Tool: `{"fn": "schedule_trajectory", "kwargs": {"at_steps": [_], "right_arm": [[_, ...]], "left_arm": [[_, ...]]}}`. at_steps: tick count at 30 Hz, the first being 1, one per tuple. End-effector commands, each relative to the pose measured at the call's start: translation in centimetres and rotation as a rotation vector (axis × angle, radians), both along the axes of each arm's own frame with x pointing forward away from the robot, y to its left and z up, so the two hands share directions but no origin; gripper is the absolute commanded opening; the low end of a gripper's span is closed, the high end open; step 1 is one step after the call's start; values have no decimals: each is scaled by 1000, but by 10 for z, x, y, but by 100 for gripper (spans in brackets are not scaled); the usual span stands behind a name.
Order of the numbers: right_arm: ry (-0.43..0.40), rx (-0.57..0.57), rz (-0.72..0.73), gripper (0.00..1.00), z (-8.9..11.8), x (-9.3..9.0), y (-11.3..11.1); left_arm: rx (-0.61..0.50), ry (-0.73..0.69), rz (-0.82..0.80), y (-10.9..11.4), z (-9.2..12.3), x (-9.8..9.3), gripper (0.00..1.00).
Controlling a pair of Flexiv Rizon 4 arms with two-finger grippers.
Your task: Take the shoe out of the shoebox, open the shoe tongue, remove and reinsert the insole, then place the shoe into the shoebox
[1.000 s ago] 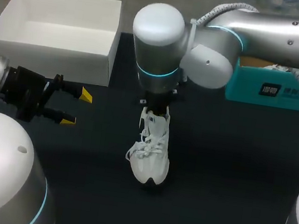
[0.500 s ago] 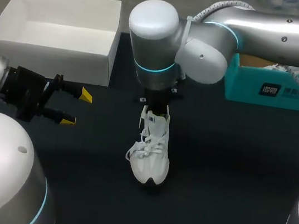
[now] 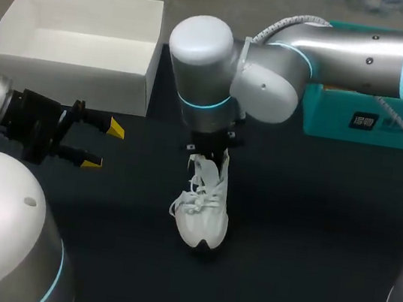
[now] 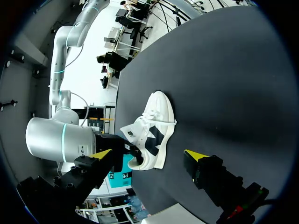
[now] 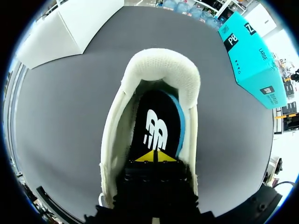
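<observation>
Starting with the head view, where does the shoe lie? (Student)

White shoe [image 3: 203, 204] upright on the dark table [image 3: 311, 228], toe toward the camera, well apart from the white box [image 3: 81, 42] and the teal box [image 3: 373, 120]. Right arm comes in over the teal box; its right gripper [image 3: 209, 148] stands at the heel opening, mostly hidden under the wrist. Left gripper [image 3: 103, 145] hovers beside the white box, fingers spread, holding nothing. (Instructor)

And the left wrist view? (Student)

Left gripper [image 4: 147, 156] with yellow tips wide apart; shoe [image 4: 152, 128] ahead of it on the table [image 4: 224, 70], untouched by it. Right gripper [image 4: 133, 154] sits at the shoe's heel end. (Instructor)

The right wrist view? (Student)

Right gripper [image 5: 155, 156] is inside the shoe [image 5: 161, 70], its two yellow tips pressed together, with nothing seen between them. They sit just above the black insole [image 5: 156, 121], which lies in the shoe. Whether they touch it cannot be told. Teal box [image 5: 252, 56] and white box [image 5: 70, 23] lie beyond the heel, on opposite sides. (Instructor)
</observation>
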State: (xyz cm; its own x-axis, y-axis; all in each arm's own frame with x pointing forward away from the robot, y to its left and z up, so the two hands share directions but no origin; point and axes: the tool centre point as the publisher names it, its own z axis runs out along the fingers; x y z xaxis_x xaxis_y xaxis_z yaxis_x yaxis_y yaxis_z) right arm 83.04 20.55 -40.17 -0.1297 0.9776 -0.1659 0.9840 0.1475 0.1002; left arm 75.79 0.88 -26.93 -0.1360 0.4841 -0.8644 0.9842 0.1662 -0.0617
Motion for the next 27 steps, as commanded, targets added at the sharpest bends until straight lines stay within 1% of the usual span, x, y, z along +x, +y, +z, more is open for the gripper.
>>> {"fn": "schedule_trajectory", "kwargs": {"at_steps": [1, 3, 4, 11, 15, 19, 21, 27], "right_arm": [[28, -7, 5, 0, -20, 5, 7], [34, -4, 7, 0, -21, 4, 7], [29, -1, 8, 0, -18, 3, 7], [-64, 8, 20, 0, 20, 11, 2], [-99, 8, 26, 0, 35, 20, -1], [-107, -18, 20, 0, 33, 30, -5], [-100, -25, 15, 0, 28, 34, -6], [-70, -48, 14, 0, 9, 39, -7]], "left_arm": [[5, 0, 1, -1, 0, 0, 100], [5, 0, 1, -1, 0, 0, 100], [5, 0, 1, -1, 0, 0, 100], [5, 0, 1, -1, 0, 0, 100], [5, 0, 1, -1, 0, 0, 100], [5, 0, 1, -1, 0, 0, 100], [5, 0, 1, -1, 0, 0, 100], [5, 0, 1, -1, 0, 0, 100]]}}
